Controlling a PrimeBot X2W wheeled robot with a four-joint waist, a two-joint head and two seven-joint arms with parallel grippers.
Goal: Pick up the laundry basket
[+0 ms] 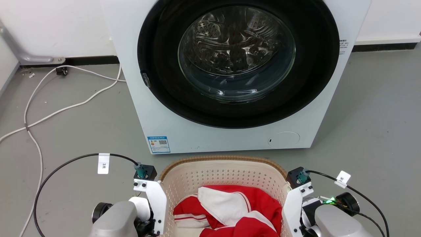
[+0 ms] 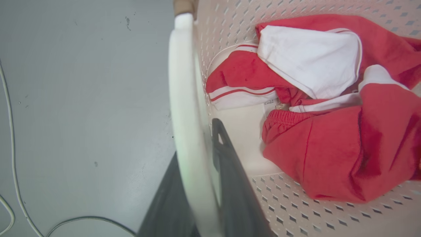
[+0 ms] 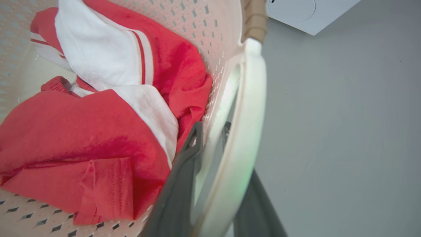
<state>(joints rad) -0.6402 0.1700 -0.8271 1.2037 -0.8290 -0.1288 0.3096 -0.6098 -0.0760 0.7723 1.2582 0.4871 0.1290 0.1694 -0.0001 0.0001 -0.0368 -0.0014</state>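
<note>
Laundry basket (image 1: 223,163): left fingers (image 2: 230,171) and right fingers (image 3: 184,171) each pinch a side handle (image 2: 184,98). Lift both sides evenly, keeping it level.

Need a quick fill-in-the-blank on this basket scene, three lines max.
1. The left claw and right claw each grip a white side ___ of the basket.
2. The clothes inside it are red and ___.
3. The washer behind it has its door ___.
Missing: handle; white; shut.
</note>
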